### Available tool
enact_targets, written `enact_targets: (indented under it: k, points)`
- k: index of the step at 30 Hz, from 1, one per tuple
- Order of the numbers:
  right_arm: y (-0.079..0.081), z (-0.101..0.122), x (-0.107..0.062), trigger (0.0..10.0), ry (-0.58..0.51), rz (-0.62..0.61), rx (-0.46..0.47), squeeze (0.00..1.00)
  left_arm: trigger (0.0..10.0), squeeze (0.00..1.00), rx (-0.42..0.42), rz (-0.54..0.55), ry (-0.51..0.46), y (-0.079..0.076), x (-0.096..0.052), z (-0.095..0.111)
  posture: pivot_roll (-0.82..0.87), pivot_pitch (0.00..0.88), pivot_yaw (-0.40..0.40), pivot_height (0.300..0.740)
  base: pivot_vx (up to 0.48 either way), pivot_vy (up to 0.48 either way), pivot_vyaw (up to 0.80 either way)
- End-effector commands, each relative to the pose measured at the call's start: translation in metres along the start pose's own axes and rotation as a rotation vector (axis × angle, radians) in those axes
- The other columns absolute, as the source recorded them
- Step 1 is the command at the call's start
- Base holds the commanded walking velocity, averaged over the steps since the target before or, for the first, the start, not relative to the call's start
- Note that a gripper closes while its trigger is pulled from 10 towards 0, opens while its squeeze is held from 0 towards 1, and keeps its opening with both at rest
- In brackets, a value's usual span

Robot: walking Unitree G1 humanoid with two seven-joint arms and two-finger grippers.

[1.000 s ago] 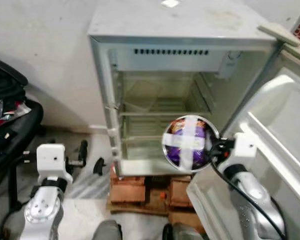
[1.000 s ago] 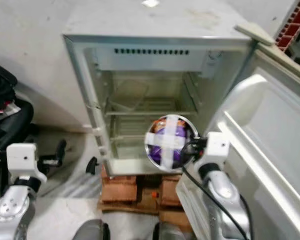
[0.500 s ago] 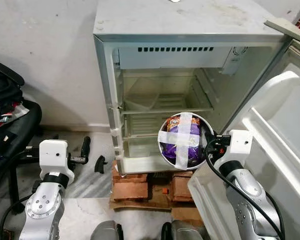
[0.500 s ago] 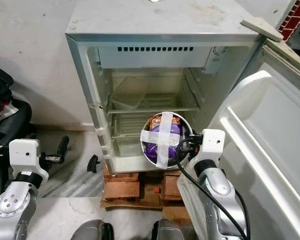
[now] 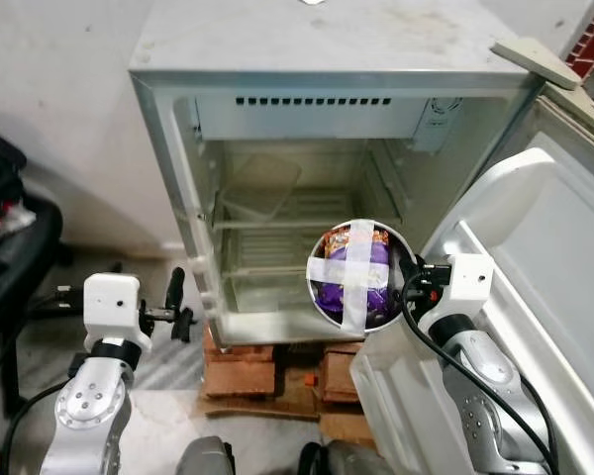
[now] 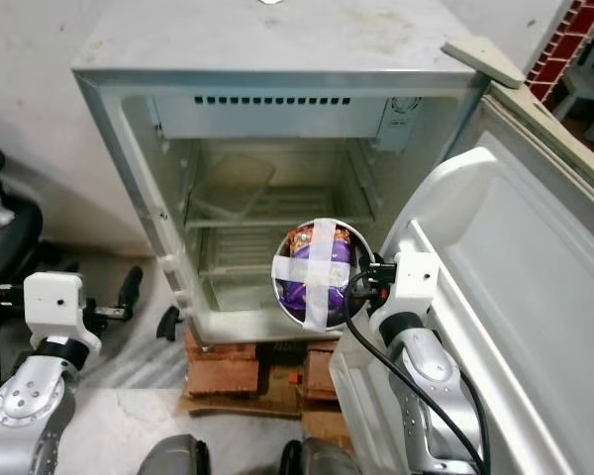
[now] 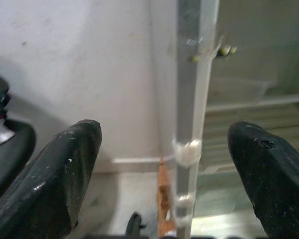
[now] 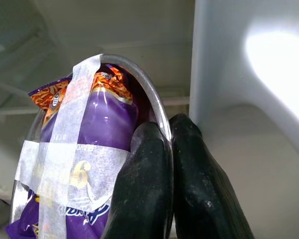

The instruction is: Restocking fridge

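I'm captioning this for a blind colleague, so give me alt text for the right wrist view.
The right gripper pinches the rim of a metal bowl holding a purple snack packet taped in with white tape. Behind it are the pale inside of the fridge and its white door.

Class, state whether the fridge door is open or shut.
Open: the fridge door is swung wide to the right, exposing the shelves inside.

Red bricks [image 5: 277, 371], black chair [image 5: 5, 252] beside.
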State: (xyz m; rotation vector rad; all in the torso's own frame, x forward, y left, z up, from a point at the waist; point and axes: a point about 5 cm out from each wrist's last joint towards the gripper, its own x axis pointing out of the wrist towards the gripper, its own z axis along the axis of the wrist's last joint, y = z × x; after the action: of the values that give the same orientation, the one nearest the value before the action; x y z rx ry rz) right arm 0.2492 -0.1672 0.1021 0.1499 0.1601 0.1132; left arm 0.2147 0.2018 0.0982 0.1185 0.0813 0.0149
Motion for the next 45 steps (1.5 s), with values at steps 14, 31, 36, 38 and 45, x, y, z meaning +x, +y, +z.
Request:
enact_targets:
  k: [14, 31, 36, 38, 45]
  points:
    - [-0.0057, 0.0066, 0.0049, 10.0, -0.032, -0.026, -0.01, 0.0, 10.0, 0.0, 0.012, 0.004, -0.003, -0.0004, -0.0004, -0.0009, 0.05, 0.094, -0.042, 0.74, 0.0, -0.05, 0.0]
    - [-0.004, 0.0069, 0.0069, 10.0, -0.036, -0.018, -0.01, 0.0, 10.0, 0.0, 0.011, 0.025, 0.013, 0.001, -0.0006, -0.0032, 0.05, 0.098, -0.039, 0.74, 0.0, -0.331, 0.0]
    - [-0.002, 0.0064, 0.0085, 10.0, -0.037, -0.01, -0.009, 0.0, 10.0, 0.0, 0.012, 0.035, 0.019, 0.0018, -0.0004, -0.0041, 0.05, 0.097, -0.04, 0.74, 0.0, 0.0, 0.0]
    - [-0.0013, 0.0065, 0.0091, 10.0, -0.038, -0.008, -0.008, 0.0, 10.0, 0.0, 0.013, 0.04, 0.023, 0.0021, -0.0003, -0.0044, 0.05, 0.095, -0.041, 0.74, 0.0, 0.0, 0.0]
    - [-0.0005, 0.0067, 0.0102, 10.0, -0.039, -0.006, -0.006, 0.0, 10.0, 0.0, -0.002, 0.049, 0.035, 0.0023, 0.0007, -0.0056, 0.05, 0.095, -0.041, 0.74, 0.0, 0.0, 0.0]
